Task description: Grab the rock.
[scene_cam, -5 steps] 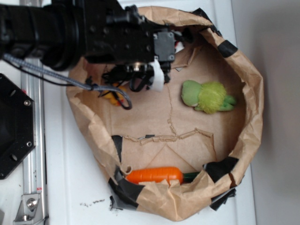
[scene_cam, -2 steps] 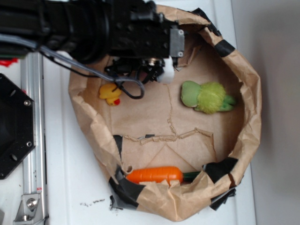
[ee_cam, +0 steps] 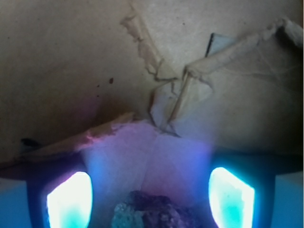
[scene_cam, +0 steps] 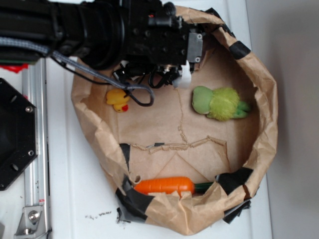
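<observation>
A: Wrist view puts the rock [ee_cam: 151, 210] at the bottom edge, sitting between the 2 glowing fingers [ee_cam: 70, 199] of the gripper [ee_cam: 151, 204]. The jaws stand wide apart, with a gap on each side of the rock, so nothing is held.

B: And from outside?

A: From the exterior camera the arm [scene_cam: 89, 30] covers the upper left of the paper bag [scene_cam: 264, 99], so the rock is hidden there. The gripper [scene_cam: 182, 77] hangs over the bag's floor near the back wall, with the yellow duck [scene_cam: 117, 99] to one side and the green plush toy [scene_cam: 219, 103] to the other, both apart from it.

B: So how should it go about the grab?

A: I'd judge it should come straight down, keeping the rock centred (it is lumpy, so an off-centre pinch could squirt it out). It should close only once the fingers are low around the rock's widest part, and stay clear of the torn paper flaps [ee_cam: 175, 102] ahead.
</observation>
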You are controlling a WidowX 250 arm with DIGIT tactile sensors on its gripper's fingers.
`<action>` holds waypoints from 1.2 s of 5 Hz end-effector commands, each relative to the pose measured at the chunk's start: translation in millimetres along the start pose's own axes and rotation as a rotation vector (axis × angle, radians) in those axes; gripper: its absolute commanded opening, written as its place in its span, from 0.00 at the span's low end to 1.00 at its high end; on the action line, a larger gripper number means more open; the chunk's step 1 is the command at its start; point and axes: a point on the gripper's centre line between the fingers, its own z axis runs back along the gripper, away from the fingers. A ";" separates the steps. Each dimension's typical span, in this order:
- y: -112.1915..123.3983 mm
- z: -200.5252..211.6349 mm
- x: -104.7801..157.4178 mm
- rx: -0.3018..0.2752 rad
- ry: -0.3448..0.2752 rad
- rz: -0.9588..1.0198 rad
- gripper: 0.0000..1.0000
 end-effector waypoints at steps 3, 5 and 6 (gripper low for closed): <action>-11.2 -5.1 -32.6 -0.100 -0.013 0.058 1.00; -15.5 2.9 -37.5 -0.071 -0.013 0.081 0.00; -18.9 3.4 -38.4 -0.059 -0.009 0.081 0.00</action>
